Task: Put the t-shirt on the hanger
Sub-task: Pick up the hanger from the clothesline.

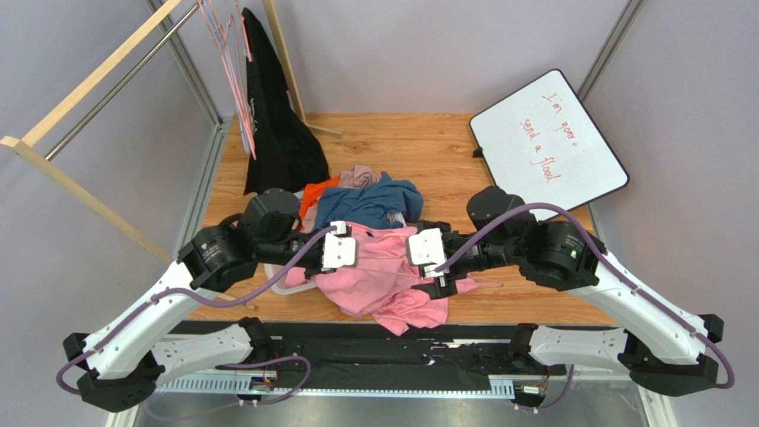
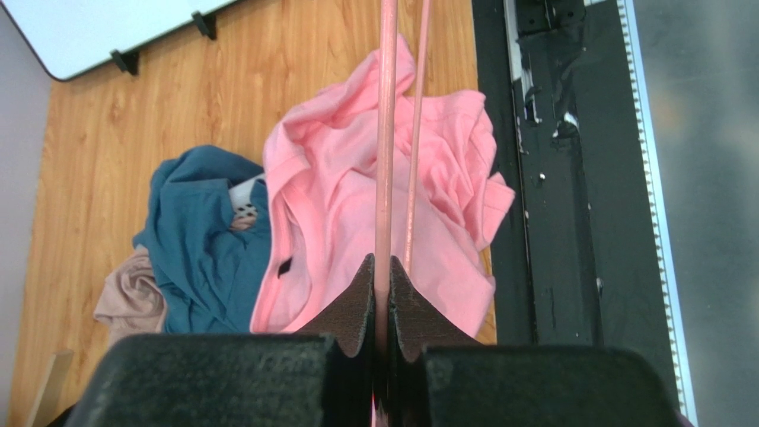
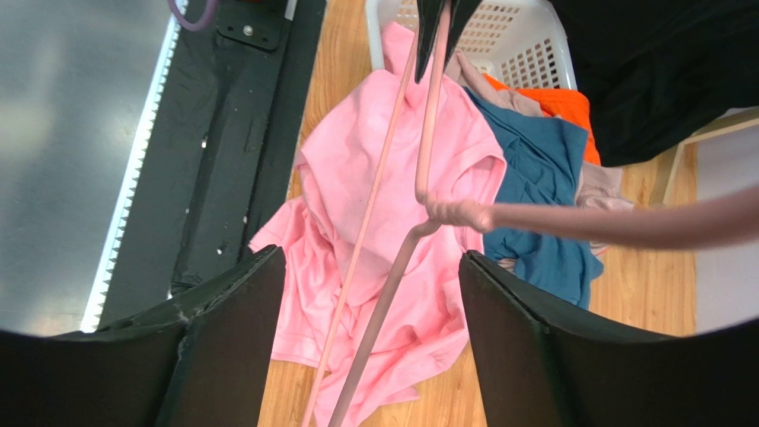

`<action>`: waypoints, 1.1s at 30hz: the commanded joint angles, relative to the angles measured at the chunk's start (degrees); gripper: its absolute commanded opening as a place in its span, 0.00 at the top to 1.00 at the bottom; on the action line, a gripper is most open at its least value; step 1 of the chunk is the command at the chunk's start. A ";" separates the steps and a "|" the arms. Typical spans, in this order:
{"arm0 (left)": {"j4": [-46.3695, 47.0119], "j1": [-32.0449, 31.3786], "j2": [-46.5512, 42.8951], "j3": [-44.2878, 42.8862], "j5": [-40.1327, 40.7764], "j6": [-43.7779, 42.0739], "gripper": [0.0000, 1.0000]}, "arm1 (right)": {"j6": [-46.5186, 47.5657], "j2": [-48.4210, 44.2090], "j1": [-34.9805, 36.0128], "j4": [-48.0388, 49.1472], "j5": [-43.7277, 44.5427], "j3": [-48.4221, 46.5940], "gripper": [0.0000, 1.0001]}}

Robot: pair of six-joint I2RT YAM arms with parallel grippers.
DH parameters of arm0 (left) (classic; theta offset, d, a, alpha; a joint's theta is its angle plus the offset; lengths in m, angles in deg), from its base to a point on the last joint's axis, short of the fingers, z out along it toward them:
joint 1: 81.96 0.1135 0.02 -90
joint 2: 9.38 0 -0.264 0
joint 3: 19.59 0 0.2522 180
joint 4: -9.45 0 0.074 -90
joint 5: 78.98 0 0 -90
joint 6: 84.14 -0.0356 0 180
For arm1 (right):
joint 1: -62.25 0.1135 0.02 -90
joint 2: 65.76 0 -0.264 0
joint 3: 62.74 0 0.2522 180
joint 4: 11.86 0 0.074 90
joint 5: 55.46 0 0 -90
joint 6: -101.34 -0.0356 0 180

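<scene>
Above the worktop [image 2: 107,133], the left pincer [image 2: 381,289] is clamped tight on a bar of the hanger [image 2: 386,133]. The right pincer [image 3: 370,262] stands wide apart astride the frame and grips nothing. The t-shirt [image 2: 338,213] lies crumpled beneath, not yet on the hanger, so the task is judged barely begun.

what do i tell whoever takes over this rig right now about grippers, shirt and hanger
Left gripper: shut on the hanger, held over the t-shirt.
Right gripper: open, holding nothing; the hanger's bars show between its spread fingers.
T-shirt: crumpled on the table near the arms, beside a blue shirt, not on the hanger.
Done: hanger is in hand.
Left: grasp the t-shirt, open its neck, likely feed the hanger in.
</scene>
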 commanded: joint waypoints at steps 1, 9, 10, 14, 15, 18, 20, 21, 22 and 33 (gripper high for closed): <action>5.32 -0.17 -1.27 0.78 -1.37 2.61 1.00 | -1.06 0.10 0.22 5.46 2.62 -0.02 0.37; 9.98 -0.26 -2.23 4.20 1.88 4.89 1.00 | -6.94 3.09 -0.22 7.48 0.33 -3.80 0.41; 10.94 -0.26 -2.41 4.56 2.32 5.33 1.00 | -7.56 3.44 -0.30 8.01 0.07 -3.72 0.45; 12.18 -0.26 -3.20 5.18 2.85 7.44 1.00 | -10.20 4.15 -1.62 10.47 -1.16 -3.54 0.78; 12.09 -0.26 -3.20 5.09 2.50 7.62 1.00 | -10.29 4.32 -1.80 11.26 -0.90 -3.45 0.92; 10.78 -0.09 -3.20 4.13 3.81 8.41 0.83 | -10.02 4.50 -3.11 11.27 -0.20 -3.54 1.00; 7.97 3.84 -3.29 3.94 5.04 9.28 0.57 | -8.54 3.80 -5.56 11.01 -0.37 -2.75 1.00; 5.44 6.13 -3.38 3.94 4.09 9.29 0.53 | -7.48 2.84 -6.53 10.13 -0.02 -2.31 1.00; 4.19 8.77 -3.46 4.03 3.04 9.11 0.50 | -6.69 2.22 -7.59 9.43 0.07 -1.79 1.00; 6.20 23.73 6.28 8.43 9.97 14.47 0.43 | -3.08 8.27 -19.54 -5.85 -4.15 -6.60 1.00</action>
